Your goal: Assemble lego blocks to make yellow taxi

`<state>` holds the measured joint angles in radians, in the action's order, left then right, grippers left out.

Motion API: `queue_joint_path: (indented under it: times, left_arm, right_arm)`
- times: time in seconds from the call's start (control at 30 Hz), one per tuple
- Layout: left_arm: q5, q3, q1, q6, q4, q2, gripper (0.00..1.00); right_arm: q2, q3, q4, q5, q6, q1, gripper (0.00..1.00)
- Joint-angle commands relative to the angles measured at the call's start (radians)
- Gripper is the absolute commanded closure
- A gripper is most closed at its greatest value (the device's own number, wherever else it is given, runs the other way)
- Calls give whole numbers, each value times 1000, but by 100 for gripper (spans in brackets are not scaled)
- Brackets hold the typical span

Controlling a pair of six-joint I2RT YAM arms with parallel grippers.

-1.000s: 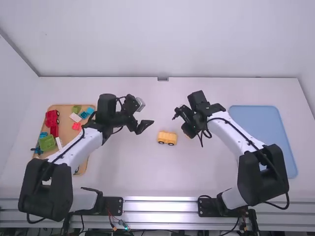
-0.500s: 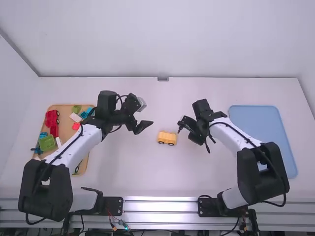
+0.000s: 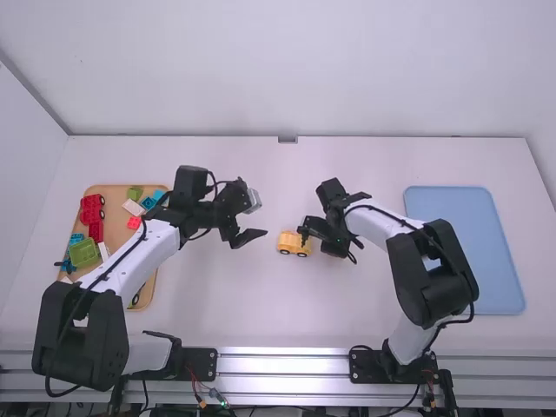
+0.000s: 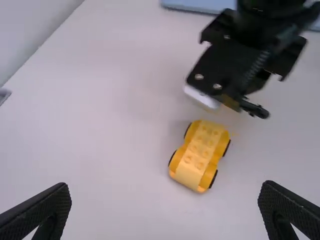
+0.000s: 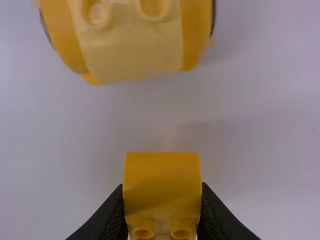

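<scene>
In the right wrist view, the right gripper [image 5: 162, 192] has its fingers clamped on a yellow block [image 5: 162, 175]; the yellow wheeled base [image 5: 132, 50] lies apart from it, studs showing. The step in hand looks like seating block on base; done well, it wants studs squared first, then a straight descent and an even push, since a skewed block may ride up or set the wheels rolling.

In the left wrist view, the left gripper [image 4: 166, 187] stands wide apart, holding nothing; it could brace the base lightly from the side while the other presses.

In the high view, the base rests on the white table [image 3: 234, 304], between the two grippers, near the right one; the wooden tray [image 3: 115, 217], on the robot's left, holds a red wheeled piece [image 3: 90, 208], green blocks [image 3: 84, 252], blue blocks [image 3: 148, 202] and white and red ones, partly hidden by the left arm; the blue tray [image 3: 473, 261] lies on the right.
</scene>
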<state>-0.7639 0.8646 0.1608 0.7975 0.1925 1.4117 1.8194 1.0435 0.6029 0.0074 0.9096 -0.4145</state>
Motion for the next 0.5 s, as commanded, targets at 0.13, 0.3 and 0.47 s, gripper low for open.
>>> queue_joint_path:
  times: [0.13,0.3,0.47]
  left_arm:
    - [-140,-34,2,251,9,8,1]
    - [-145,-65,2,247,-42,8,1]
    - [-127,-69,2,247,-56,8,1]
  right_arm:
    - [6,15,14,-5,8,22,80]
    - [6,14,14,-7,3,23,44]
    - [6,19,5,-8,2,16,2]
